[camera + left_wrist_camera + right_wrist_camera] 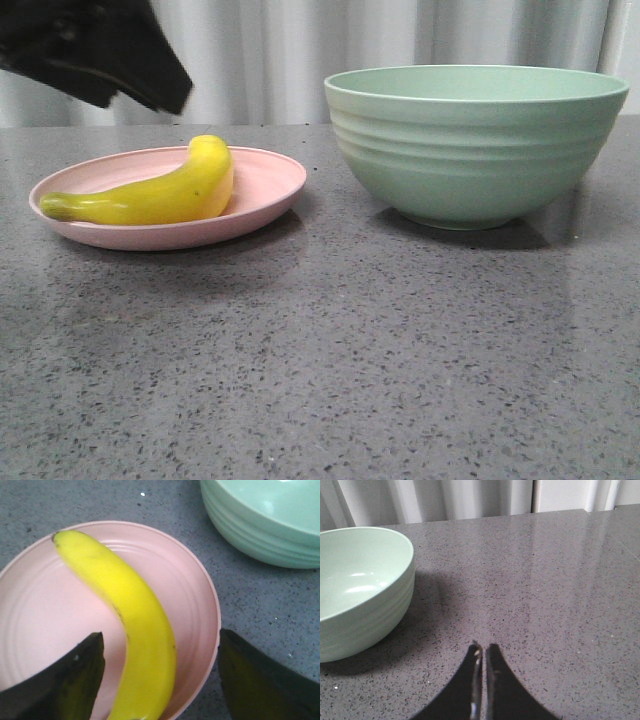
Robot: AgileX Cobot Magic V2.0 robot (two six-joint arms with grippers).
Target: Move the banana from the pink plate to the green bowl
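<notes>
Left end effector [162,680] spread wide astride banana [130,615] on pink plate [45,620], touching nothing, right end effector [482,655] pressed together, empty.

- A staged test setup, lab-like rather than a lived-in kitchen.
- A grey speckled stone-look desk [320,380] carries plastic tableware: a pink plate [270,185] with a banana on it and a green bowl [470,150].
- Plain pale curtains [270,50] close off the whole background.

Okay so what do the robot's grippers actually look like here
Both are plain black. The left gripper has two broad, wedge-shaped fingers with a faint olive sheen. The right gripper has slim curved fingers tapering to points. No cables or markings show.
</notes>
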